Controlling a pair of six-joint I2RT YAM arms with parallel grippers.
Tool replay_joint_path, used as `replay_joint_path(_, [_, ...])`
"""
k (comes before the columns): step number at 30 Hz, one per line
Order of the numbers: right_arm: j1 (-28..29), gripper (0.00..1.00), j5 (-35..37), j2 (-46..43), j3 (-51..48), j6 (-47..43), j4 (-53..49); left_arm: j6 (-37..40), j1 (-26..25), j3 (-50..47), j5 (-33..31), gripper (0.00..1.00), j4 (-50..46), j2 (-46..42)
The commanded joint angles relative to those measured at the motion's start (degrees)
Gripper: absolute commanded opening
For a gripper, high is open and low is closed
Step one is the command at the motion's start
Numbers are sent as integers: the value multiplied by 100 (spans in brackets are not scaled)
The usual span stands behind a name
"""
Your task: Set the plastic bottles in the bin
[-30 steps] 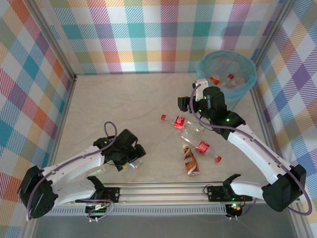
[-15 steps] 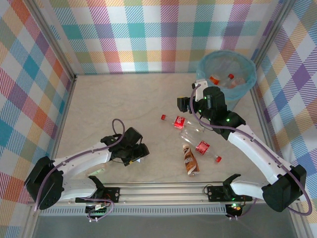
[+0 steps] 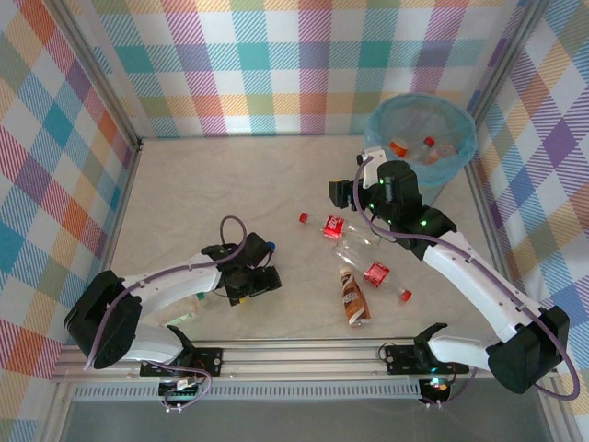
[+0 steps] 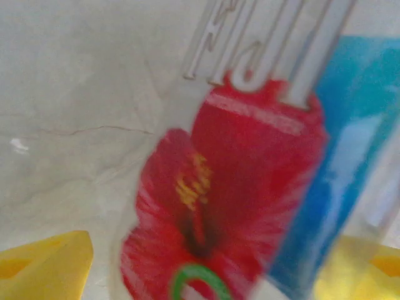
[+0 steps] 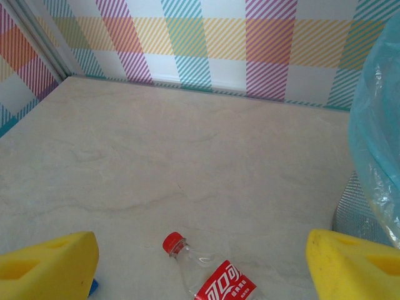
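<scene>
Left gripper [image 4: 203, 272] first: its yellow pads [image 4: 44, 262] stand either side of a flower bottle [image 4: 237, 187], clear plastic with a blue label and a big red flower, blurred and right up at the lens. There's a sliver of table [image 4: 75, 94] between one pad and the bottle's edge, and the other pad meets its outline, so pinching or merely bracketing, I can't tell. From above, that gripper sits low on the table, near the arms' bases, close to another bottle lying under the left forearm. Over to the right gripper [image 5: 201, 265]: jaws wide apart, nothing between the pads [image 5: 50, 265], hanging above the table. Just ahead of and below those jaws lies a red-label bottle [image 5: 215, 284], clear, red cap pointing away from them. Off to the jaws' right, near, the bin [image 5: 375, 144] rises with its light-blue liner draped over the rim; straight ahead, bare table runs to the plaid wall [image 5: 206, 37]. From the top camera, on the near side of that red-label bottle lies a second red-label bottle [image 3: 379, 273] with a red cap, and just beside it a brown bottle [image 3: 352, 299], all on their sides. In the bin, beyond the right jaws, an orange cap [image 3: 398, 147] and a red cap [image 3: 429, 142] show among bottles lying inside
</scene>
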Motion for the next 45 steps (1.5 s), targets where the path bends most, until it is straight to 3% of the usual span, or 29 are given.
replay_joint_path(1, [14, 86, -14, 0, 148, 104, 65, 363, 120, 249, -144, 86, -349, 61])
replay_joint_path(9, [14, 86, 73, 191, 272, 80, 167, 983, 354, 728, -89, 86, -504, 381])
replay_joint_path(16, [14, 86, 74, 409, 416, 38, 186, 1977, 355, 1368, 875, 80, -771, 1562])
replay_joint_path(24, [14, 86, 105, 583, 561, 27, 196, 2273, 354, 1472, 623, 71, -914, 1620])
replay_joint_path(32, [16, 86, -226, 1039, 1107, 63, 35, 2789, 354, 1577, 150, 60, -877, 1022])
replay_joint_path(41, [22, 83, -714, 1309, 1675, 226, -208, 3543, 407, 1923, -182, 55, -867, 101])
replay_joint_path(45, [22, 80, -1334, 1237, 1709, 349, -96, 3974, 404, 1922, -191, 52, -457, -724])
